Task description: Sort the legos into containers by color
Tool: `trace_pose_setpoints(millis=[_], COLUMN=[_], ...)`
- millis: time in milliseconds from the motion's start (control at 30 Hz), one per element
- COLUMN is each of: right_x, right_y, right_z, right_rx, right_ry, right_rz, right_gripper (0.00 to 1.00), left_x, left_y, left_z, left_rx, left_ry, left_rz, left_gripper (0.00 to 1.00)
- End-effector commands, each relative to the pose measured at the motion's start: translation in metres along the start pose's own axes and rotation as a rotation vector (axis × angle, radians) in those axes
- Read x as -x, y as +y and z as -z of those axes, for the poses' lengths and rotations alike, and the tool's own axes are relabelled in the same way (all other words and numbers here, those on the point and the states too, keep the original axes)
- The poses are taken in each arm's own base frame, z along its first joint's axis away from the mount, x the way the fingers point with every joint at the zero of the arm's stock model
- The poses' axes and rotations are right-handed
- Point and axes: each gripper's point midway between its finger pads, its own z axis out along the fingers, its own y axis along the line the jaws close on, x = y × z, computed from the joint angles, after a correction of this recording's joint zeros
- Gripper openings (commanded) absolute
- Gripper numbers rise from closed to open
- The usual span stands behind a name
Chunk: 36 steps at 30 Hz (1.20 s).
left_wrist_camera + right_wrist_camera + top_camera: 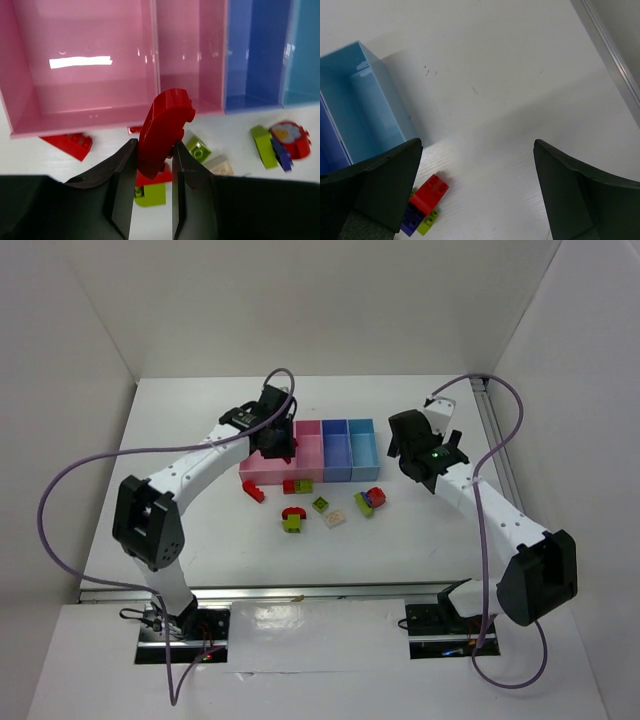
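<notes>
My left gripper (154, 147) is shut on a curved red lego (164, 127), held above the containers. The containers stand in a joined row: two pink bins (90, 95), a periwinkle one (255, 55) and a light blue one (305, 50). Seen from above, the left gripper (278, 445) hovers over the pink bins (312, 452). Loose legos lie in front: a red one (253, 490), a red-on-green clump (294, 519), a green one (320, 504), a cream one (335, 519), and a red, blue and green clump (370, 500). My right gripper (477, 145) is open and holds nothing.
The right gripper (397, 445) hangs just right of the light blue bin (363, 448), with the mixed clump (425, 202) below its left finger. White walls enclose the table on three sides. A metal rail (495, 440) runs along the right edge.
</notes>
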Motion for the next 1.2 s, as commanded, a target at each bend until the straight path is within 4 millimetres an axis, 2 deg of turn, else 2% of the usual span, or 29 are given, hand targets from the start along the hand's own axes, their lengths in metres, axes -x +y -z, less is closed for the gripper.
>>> trace_pose_setpoints(millis=[0,133,200,267,300,333,367,433,467,567,600,667,700,733,767,800,833,900,1000,1067,1167], right_x=[0.028,0.031,0.032,0.032,0.032,0.032,0.032,0.029,0.025,0.025,0.025,0.021,0.021,0.022,0.019,0.017,0.018,0.015,0.015,0.021,0.019], right_y=[-0.010,-0.012,-0.015,-0.015,-0.015,-0.015,-0.015,-0.015,-0.015,-0.015,-0.015,-0.013,-0.013,-0.010,-0.008,-0.007,-0.006,-0.004,-0.005,-0.007,-0.010], right_z=[0.006,0.007,0.005,0.005,0.005,0.005,0.005,0.006,0.003,0.003,0.003,0.002,0.002,0.002,0.000,-0.002,-0.003,-0.004,-0.004,-0.003,-0.001], right_rx=[-0.043,-0.052,-0.060,-0.060,-0.060,-0.060,-0.060,-0.055,-0.063,-0.063,-0.063,-0.053,-0.053,-0.042,-0.038,-0.041,-0.038,-0.034,-0.034,-0.042,-0.041], right_ry=[-0.059,-0.062,-0.062,-0.062,-0.062,-0.062,-0.062,-0.052,-0.040,-0.040,-0.040,-0.032,-0.032,-0.033,-0.022,-0.016,-0.022,-0.011,-0.011,-0.033,-0.034], right_rz=[-0.041,-0.040,-0.045,-0.045,-0.045,-0.045,-0.045,-0.038,-0.034,-0.034,-0.034,-0.033,-0.033,-0.039,-0.032,-0.026,-0.032,-0.026,-0.006,-0.019,-0.020], right_gripper=[0.99,0.99,0.99,0.99,0.99,0.99,0.99,0.99,0.99,0.99,0.99,0.99,0.99,0.99,0.99,0.99,0.99,0.99,0.99,0.99,0.99], left_x=[0.013,0.024,0.024,0.025,0.024,0.026,0.026,0.026,0.031,0.022,0.014,-0.001,-0.011,-0.034,-0.038,-0.048,-0.062,-0.069,-0.078,-0.090,-0.095], left_y=[0.014,0.031,0.039,0.049,0.047,0.051,0.051,0.051,0.049,0.062,0.072,0.076,0.077,0.087,0.083,0.087,0.089,0.083,0.070,0.075,0.086], left_z=[-0.021,-0.036,-0.042,-0.047,-0.047,-0.048,-0.048,-0.042,-0.029,-0.015,-0.004,0.004,0.007,0.004,0.008,0.007,-0.002,-0.007,-0.026,-0.034,-0.042], left_rx=[0.074,0.117,0.141,0.160,0.147,0.153,0.153,0.149,0.135,0.185,0.218,0.237,0.238,0.269,0.238,0.251,0.248,0.205,0.101,0.122,0.198], left_ry=[0.013,0.010,0.016,0.021,0.029,0.026,0.026,0.019,-0.007,-0.035,-0.058,-0.063,-0.055,-0.018,-0.018,-0.006,0.016,0.035,0.040,0.065,0.041], left_rz=[0.060,0.090,0.098,0.127,0.128,0.145,0.146,0.156,0.170,0.239,0.289,0.333,0.355,0.384,0.413,0.432,0.455,0.462,0.449,0.465,0.484], left_gripper=[0.09,0.09,0.15,0.36,0.73,0.86,0.91,0.92,0.90,0.81,0.78,0.77,0.77,0.77,0.78,0.78,0.78,0.78,0.77,0.76,0.74])
